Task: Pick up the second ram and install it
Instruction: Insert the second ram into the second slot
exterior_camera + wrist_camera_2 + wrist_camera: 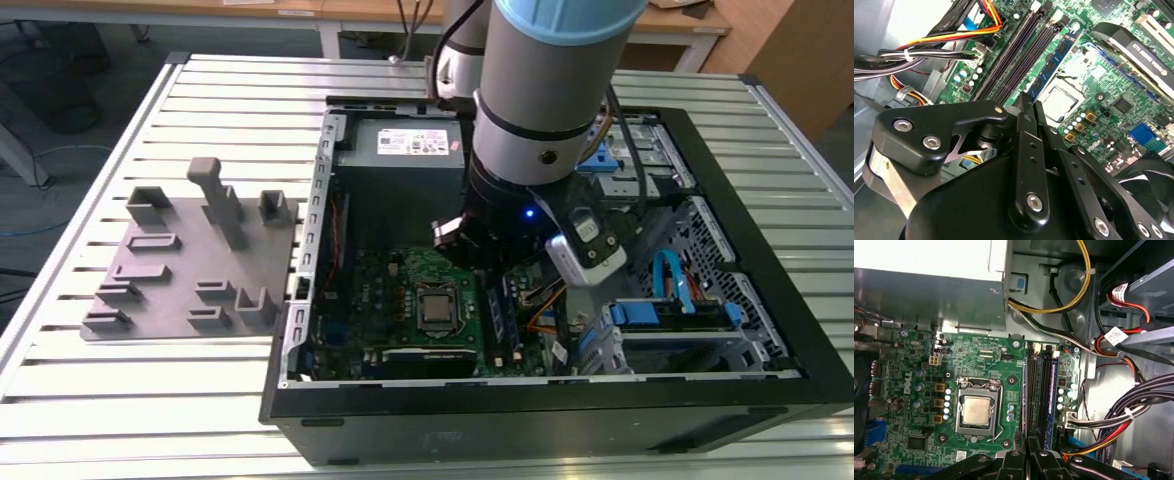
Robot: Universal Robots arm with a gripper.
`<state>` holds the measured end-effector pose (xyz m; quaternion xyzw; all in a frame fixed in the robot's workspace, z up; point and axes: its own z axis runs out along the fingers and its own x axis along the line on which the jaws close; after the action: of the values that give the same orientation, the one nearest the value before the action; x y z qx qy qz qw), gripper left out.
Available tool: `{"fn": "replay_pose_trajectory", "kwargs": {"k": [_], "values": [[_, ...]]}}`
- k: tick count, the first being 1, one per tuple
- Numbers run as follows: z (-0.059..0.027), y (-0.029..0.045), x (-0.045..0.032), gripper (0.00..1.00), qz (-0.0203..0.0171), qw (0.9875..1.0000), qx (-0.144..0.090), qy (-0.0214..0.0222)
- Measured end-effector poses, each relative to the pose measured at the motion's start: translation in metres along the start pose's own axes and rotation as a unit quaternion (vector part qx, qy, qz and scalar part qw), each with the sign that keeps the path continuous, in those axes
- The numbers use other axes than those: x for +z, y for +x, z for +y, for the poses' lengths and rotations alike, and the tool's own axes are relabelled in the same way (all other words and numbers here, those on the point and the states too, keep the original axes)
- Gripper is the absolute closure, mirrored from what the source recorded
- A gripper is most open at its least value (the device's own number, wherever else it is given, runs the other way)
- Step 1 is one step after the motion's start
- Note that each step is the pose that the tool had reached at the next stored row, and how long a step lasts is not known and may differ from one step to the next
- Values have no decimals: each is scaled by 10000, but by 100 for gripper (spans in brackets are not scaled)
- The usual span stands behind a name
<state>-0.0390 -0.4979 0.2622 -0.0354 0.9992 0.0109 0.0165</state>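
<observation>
The second ram (1052, 400), a thin blue-green board, stands on edge in a slot at the edge of the green motherboard (914, 365). It also shows in the second wrist view (1056, 60) and, as a dark strip, in the exterior view (501, 315). Dark slots (1033, 390) run alongside it. My gripper (1031, 104) hangs inside the computer case just above these slots, a little short of the ram's near end. Its black fingers (1016, 457) lie pressed together with nothing visible between them. In the exterior view the arm's wrist (534, 150) covers the fingertips.
The processor socket (976, 410) sits beside the slots. Bundled cables (1114, 420) crowd the other side. The power supply (400, 150) fills the case's far end, and a drive cage (681, 310) stands at the exterior view's right. A grey slotted block (187, 270) lies outside on the slatted table.
</observation>
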Motion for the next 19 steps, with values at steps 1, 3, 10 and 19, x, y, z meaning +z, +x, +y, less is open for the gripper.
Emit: {"fn": "replay_pose_trajectory", "kwargs": {"k": [1, 3, 10, 19], "values": [[0, 0, 6, 86, 0, 10000, 0, 0], [0, 1, 20, 86, 0, 10000, 0, 0], [-1, 2, 71, 86, 0, 10000, 0, 0], [-3, 5, 159, 86, -3, 9998, 176, 5]]}}
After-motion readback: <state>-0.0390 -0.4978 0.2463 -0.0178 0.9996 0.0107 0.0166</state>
